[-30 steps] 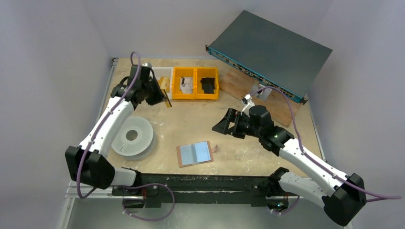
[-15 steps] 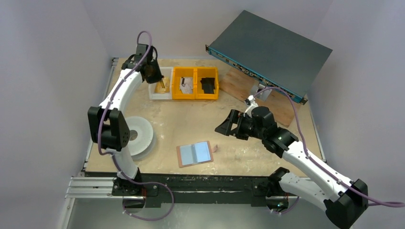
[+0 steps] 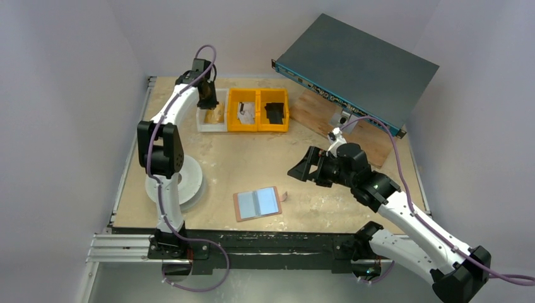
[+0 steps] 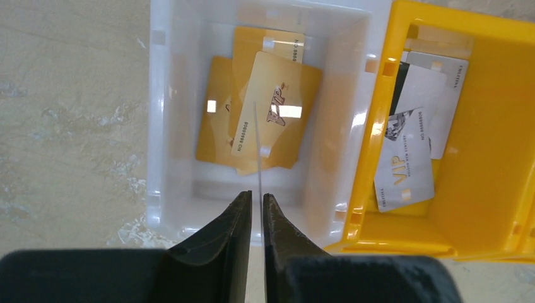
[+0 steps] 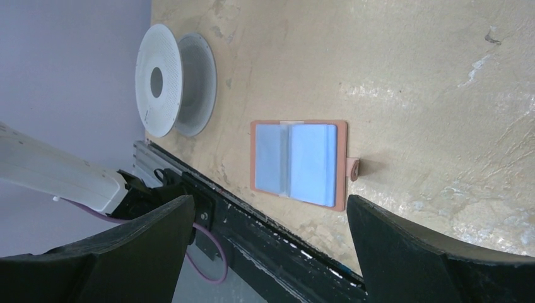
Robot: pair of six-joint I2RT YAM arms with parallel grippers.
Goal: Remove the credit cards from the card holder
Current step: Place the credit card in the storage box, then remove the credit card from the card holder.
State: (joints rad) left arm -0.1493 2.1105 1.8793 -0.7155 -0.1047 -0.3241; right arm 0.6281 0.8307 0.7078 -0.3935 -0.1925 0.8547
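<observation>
Credit card (image 4: pixel 257 151) edge-on in left gripper (image 4: pixel 257 197) (above white bin (image 4: pixel 158 126)).

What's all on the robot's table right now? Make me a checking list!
Surface: tan table, scuffed white.
Job's things: card holder lies open and flat, blue insides up; gold cards in the white bin; silver cards in the yellow bin beside it.
Clutter: white spool; black piece in a second yellow bin; tilted grey box with a wooden board under its near edge.
Grippers: left gripper over the white bin, nearly shut on a thin card seen edge-on; right gripper wide open, empty, above the table.
Cables: purple cable along each arm.
Surroundings: plain pale walls.
</observation>
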